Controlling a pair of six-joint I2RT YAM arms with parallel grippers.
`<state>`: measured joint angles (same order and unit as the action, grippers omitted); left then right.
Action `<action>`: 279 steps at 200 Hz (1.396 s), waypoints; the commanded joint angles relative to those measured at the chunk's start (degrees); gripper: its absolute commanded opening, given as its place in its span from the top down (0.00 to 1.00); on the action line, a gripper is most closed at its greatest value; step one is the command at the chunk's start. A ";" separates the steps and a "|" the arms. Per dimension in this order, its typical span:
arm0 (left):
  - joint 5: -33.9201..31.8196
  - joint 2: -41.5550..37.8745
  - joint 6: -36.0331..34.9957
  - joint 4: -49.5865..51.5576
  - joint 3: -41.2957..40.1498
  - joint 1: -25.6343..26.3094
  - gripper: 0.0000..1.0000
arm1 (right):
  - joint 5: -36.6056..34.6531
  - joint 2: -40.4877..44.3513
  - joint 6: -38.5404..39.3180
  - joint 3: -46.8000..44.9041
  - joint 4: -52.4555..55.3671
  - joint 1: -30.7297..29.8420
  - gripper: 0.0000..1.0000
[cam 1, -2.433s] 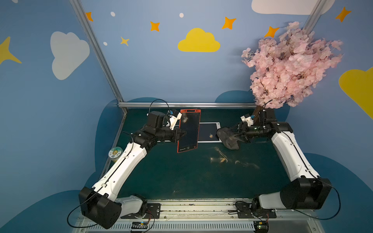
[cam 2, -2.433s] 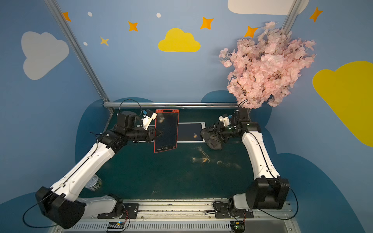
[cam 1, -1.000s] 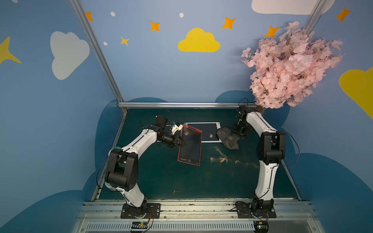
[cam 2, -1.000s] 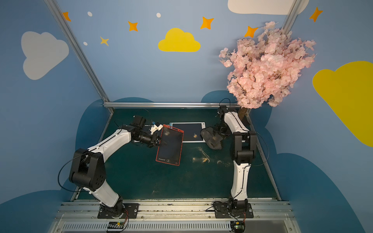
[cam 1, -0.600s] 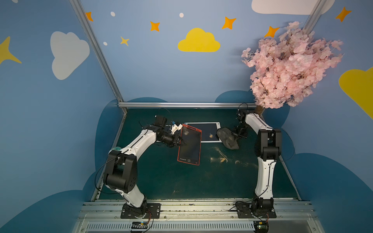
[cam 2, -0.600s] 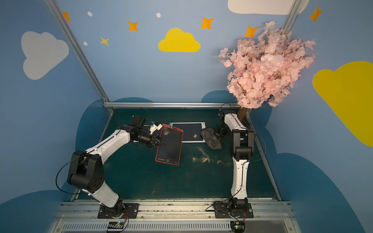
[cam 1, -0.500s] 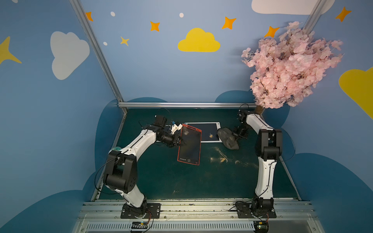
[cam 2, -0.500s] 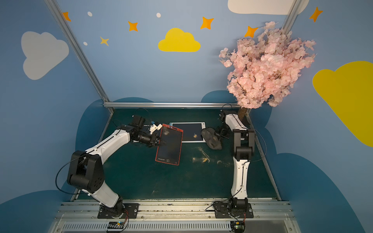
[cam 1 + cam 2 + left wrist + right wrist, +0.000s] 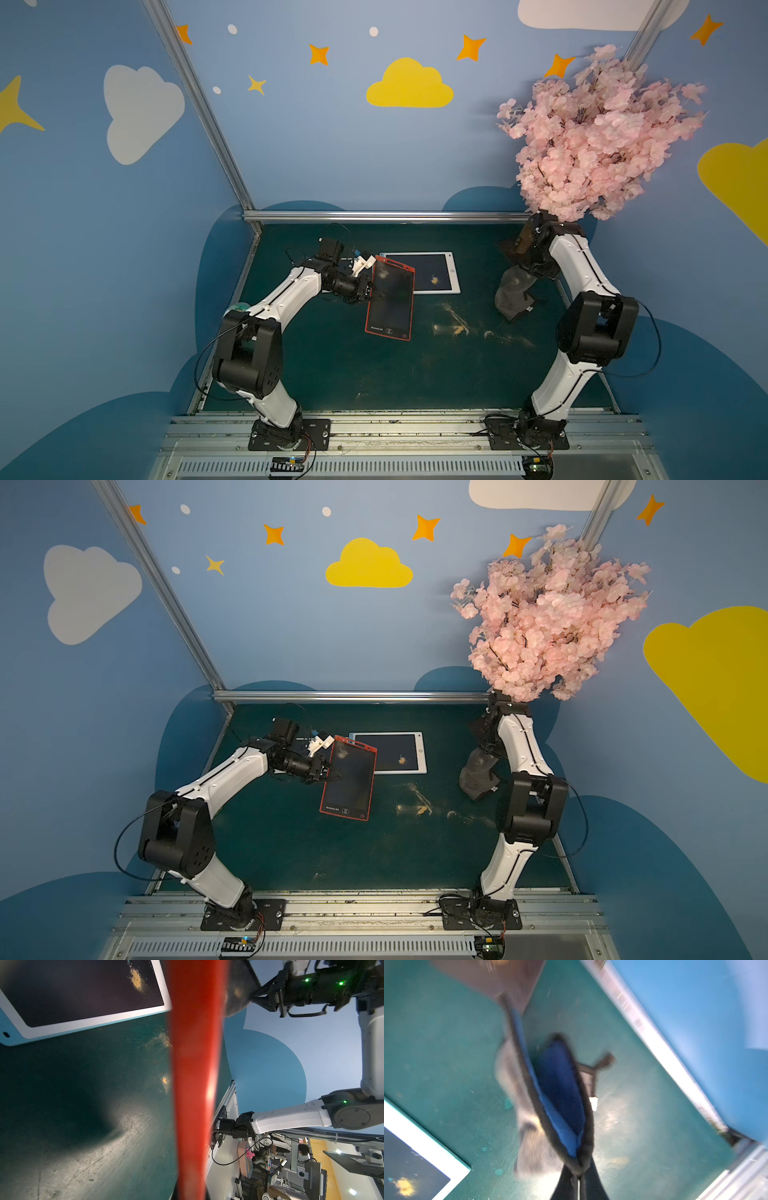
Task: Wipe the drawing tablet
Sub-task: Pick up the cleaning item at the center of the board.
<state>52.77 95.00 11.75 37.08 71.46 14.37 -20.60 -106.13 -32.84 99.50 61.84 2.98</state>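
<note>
My left gripper is shut on the long left edge of the red-framed drawing tablet, holding it tilted above the green table. A pale smudge sits near the tablet's far end. In the left wrist view its red edge fills the middle and hides the jaws. My right gripper is shut on a grey cloth, which hangs from it at the back right, well apart from the tablet.
A white-framed tablet with an orange smear lies flat at the back. Orange crumbs are scattered mid-table. The pink blossom tree stands at the back right corner, beside the right arm.
My right gripper has shut on the grey cloth and carried it up and to the right. The left arm and the red-framed tablet have stayed still.
</note>
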 commanded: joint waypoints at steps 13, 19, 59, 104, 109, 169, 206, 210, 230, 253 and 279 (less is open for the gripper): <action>1.52 -1.61 -1.23 0.36 -0.45 0.22 0.97 | -4.20 -1.55 -0.31 1.06 0.70 -1.82 1.00; 1.51 -1.61 -1.35 0.36 -0.49 0.26 0.97 | -3.48 -1.98 0.41 1.46 0.04 -2.52 1.00; 1.20 -2.11 -1.38 0.46 -0.70 0.31 0.97 | 9.04 -10.58 5.42 10.24 -4.02 -6.10 1.00; 0.67 -2.44 -1.64 0.80 -0.97 0.63 0.97 | 9.75 -17.92 9.12 21.63 2.02 -8.92 0.14; 0.66 -2.40 -1.70 0.80 -0.97 0.70 0.97 | 9.21 -16.68 9.13 19.74 1.17 -9.10 0.14; 1.27 -2.56 -1.34 0.63 -0.71 1.03 0.97 | 8.58 -7.28 -1.21 5.23 3.41 -2.94 0.17; 1.21 -3.82 -1.19 0.47 -0.87 1.18 0.97 | 17.24 -10.99 -4.61 6.87 6.14 3.36 0.14; 1.19 -3.92 -1.13 0.45 -0.88 1.12 0.97 | 17.87 -12.12 -4.77 7.99 6.91 3.78 0.13; 1.10 -4.42 -1.12 0.45 -1.06 1.19 0.97 | 19.22 -18.39 -5.16 13.85 10.90 5.33 0.13; 0.43 -5.04 -1.35 0.45 -1.19 1.23 0.97 | 21.98 -22.68 -6.07 14.97 11.15 6.55 0.13; 0.10 -5.09 -1.47 0.72 -1.32 1.27 0.97 | 23.15 -23.54 -6.92 12.02 8.36 6.46 0.13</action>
<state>52.34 91.53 11.51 37.28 70.65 15.49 -0.25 -129.49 -37.82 113.01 69.12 9.39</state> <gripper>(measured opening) 0.062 0.870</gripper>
